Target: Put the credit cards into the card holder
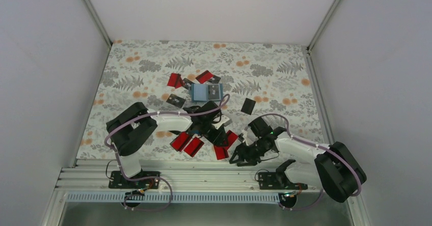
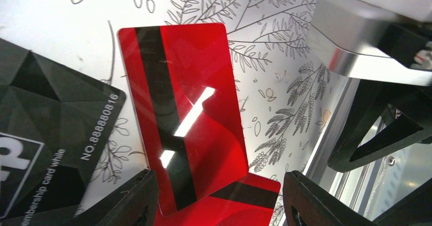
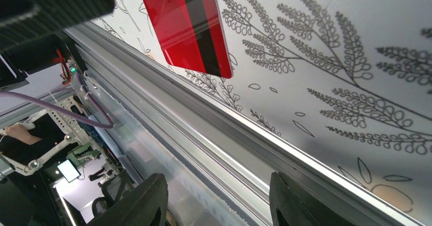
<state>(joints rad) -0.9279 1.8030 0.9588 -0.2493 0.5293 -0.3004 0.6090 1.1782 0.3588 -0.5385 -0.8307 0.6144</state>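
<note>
The teal-blue card holder lies open mid-table with black cards on it. Red and black credit cards are scattered around it; two red cards and another overlapping pair of red cards lie near the front edge. My left gripper hovers open just above a red card with a black stripe, which overlaps a second red card. Neither finger touches them. A black card with white print lies to the left. My right gripper is open and empty over the front rail, with a red card beyond it.
An aluminium rail runs along the table's near edge. White walls enclose the left, back and right. More black cards and red cards lie around the holder. The right arm's hand is close to my left gripper.
</note>
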